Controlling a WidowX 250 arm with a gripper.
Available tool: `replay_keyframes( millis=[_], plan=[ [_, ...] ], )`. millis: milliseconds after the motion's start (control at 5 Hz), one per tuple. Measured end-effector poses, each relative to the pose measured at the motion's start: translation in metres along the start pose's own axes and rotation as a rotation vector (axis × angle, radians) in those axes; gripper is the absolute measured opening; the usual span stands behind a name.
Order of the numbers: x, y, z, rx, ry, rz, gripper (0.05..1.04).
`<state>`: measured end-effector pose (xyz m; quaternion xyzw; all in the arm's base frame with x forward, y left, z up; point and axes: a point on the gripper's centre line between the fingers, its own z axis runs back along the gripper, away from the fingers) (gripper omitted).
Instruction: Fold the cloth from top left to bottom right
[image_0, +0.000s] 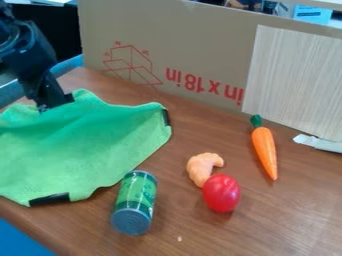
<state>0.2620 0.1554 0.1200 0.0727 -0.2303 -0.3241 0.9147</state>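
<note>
Gripper (55, 102) at the cloth's upper-left edge; couldn't tell whether it was apart or clamped. Can (135, 200) sat by the cloth's lower-right edge; tomato (221, 193), croissant (200, 169) and carrot (264, 148) lay farther right. Green cloth (73, 150) lay spread, rumpled, on the table's (294, 210) left side.

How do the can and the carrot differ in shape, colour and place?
The can is an even cylinder; the carrot tapers to a point.
The can is green with a greyish end; the carrot is orange with a green top.
The can is beside the cloth, the carrot well away from it.
Both lie on the table.
</note>
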Motion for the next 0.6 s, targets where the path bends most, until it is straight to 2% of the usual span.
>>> replay_keyframes(
  millis=[200, 600],
  plan=[
    [-0.002, -0.014, 0.006, -0.010, -0.017, -0.028, 0.053],
    [-0.006, -0.030, 0.012, -0.001, -0.006, 0.003, 0.053]
  ],
)
